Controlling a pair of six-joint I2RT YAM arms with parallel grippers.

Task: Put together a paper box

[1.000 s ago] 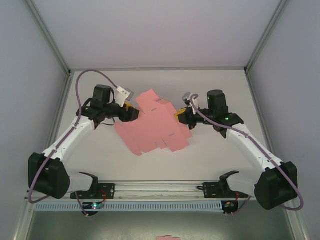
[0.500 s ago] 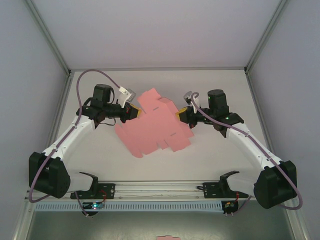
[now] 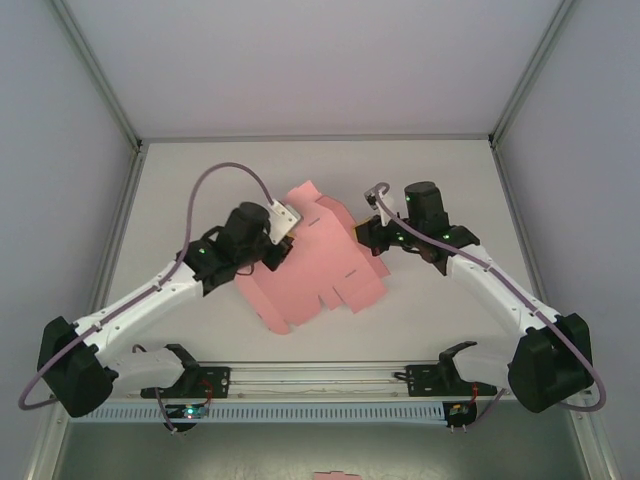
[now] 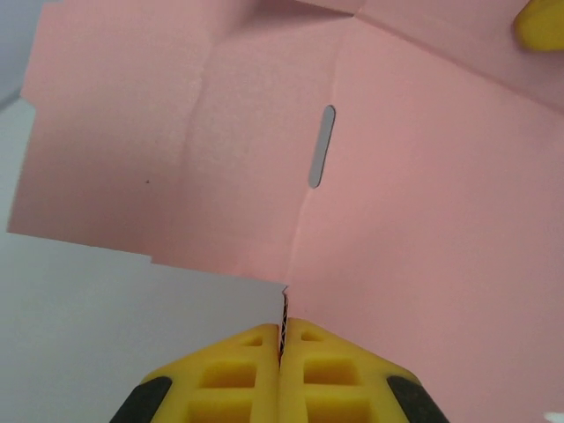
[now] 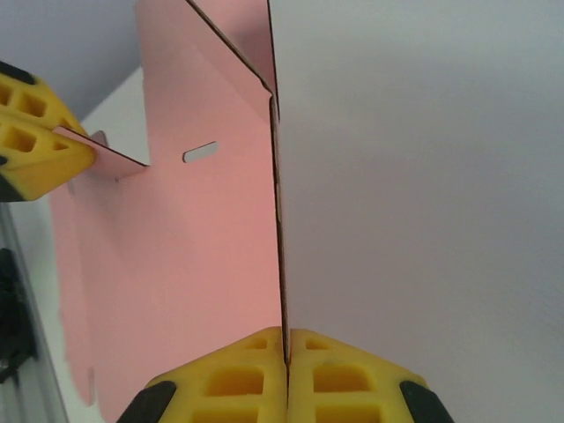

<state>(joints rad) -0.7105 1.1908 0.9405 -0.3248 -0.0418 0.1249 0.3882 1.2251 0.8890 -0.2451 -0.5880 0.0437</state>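
The paper box is a flat pink die-cut sheet [image 3: 312, 262] with several flaps, held up between both arms over the middle of the table. My left gripper [image 3: 277, 254] is shut on the sheet's left edge; in the left wrist view the yellow fingertips [image 4: 282, 328] pinch the card edge, and the pink sheet [image 4: 405, 220] with a narrow slot [image 4: 322, 146] spreads beyond them. My right gripper [image 3: 367, 236] is shut on the right edge, where its tips [image 5: 286, 333] clamp the card edge-on. The pink sheet [image 5: 194, 256] stretches left to the other gripper's yellow fingers [image 5: 35, 145].
A metal rail [image 3: 320, 380] with both arm bases runs along the near edge of the table. Grey walls and frame posts close in the left, right and back. A tiny pink fragment [image 3: 335, 475] lies below the rail.
My left gripper has closed on the sheet's left edge and its arm has swung in toward the right and nearer. The sheet has shifted and tilted with it. The right gripper stayed shut.
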